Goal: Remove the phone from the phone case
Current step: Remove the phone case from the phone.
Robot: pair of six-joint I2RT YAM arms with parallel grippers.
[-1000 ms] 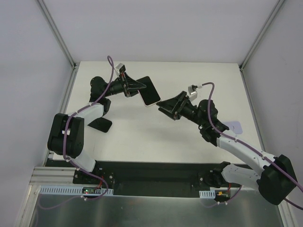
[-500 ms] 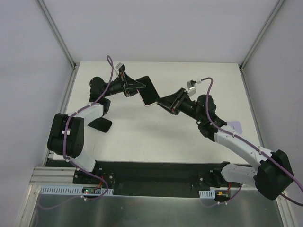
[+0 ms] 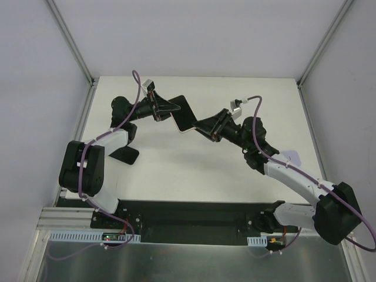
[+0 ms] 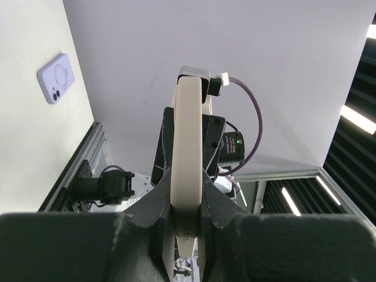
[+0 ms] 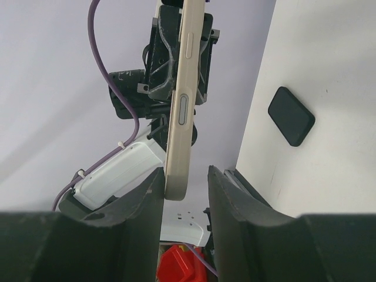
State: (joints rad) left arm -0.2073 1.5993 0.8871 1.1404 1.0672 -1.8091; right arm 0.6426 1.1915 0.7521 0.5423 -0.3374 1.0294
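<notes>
**Phone aloft, case on the table**

Left gripper clamps the one phone in mid-air. Right gripper straddles its free end, jaws narrow, a gap on one side. On the table, well apart: one lilac case at the phone's 4 o'clock and one black pad at 7.

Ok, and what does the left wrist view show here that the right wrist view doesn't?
Only the left wrist view shows the lilac phone case lying flat on the table. Only the right wrist view shows a black pad on the table and the side buttons of the phone. Both show the phone edge-on, clamped in the left gripper, with the right gripper around its free end.
</notes>
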